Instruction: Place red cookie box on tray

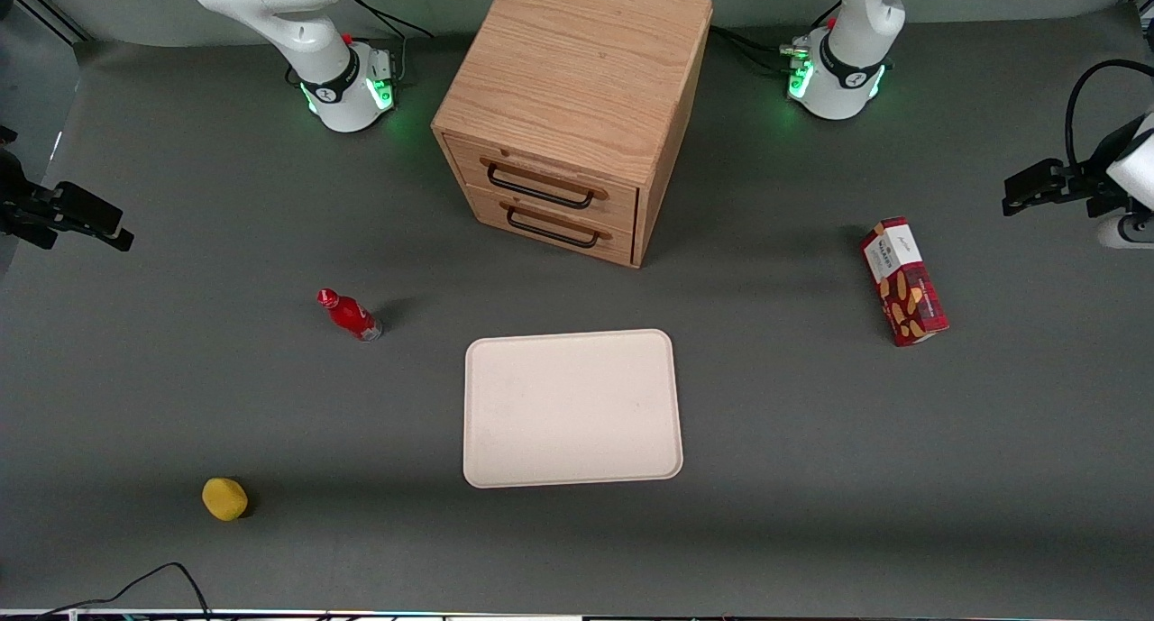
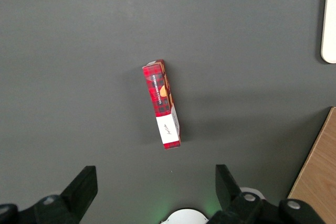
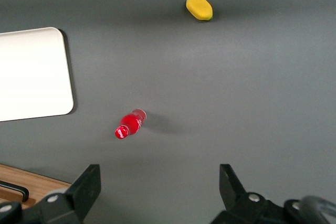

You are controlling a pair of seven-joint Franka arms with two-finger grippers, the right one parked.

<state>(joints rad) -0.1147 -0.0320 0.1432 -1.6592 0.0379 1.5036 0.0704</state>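
Note:
The red cookie box (image 1: 904, 281) lies flat on the grey table toward the working arm's end; it also shows in the left wrist view (image 2: 162, 103), white label end toward the gripper. The cream tray (image 1: 571, 408) lies near the middle of the table, nearer the front camera than the drawer cabinet, with nothing on it; its edge shows in the left wrist view (image 2: 329, 24). My left gripper (image 1: 1026, 193) hangs well above the table, at the working arm's end, a little farther from the camera than the box. In the wrist view the gripper (image 2: 156, 178) is open and empty.
A wooden two-drawer cabinet (image 1: 577, 107) stands at the back middle. A small red bottle (image 1: 350, 315) and a yellow lemon-like object (image 1: 224, 498) lie toward the parked arm's end.

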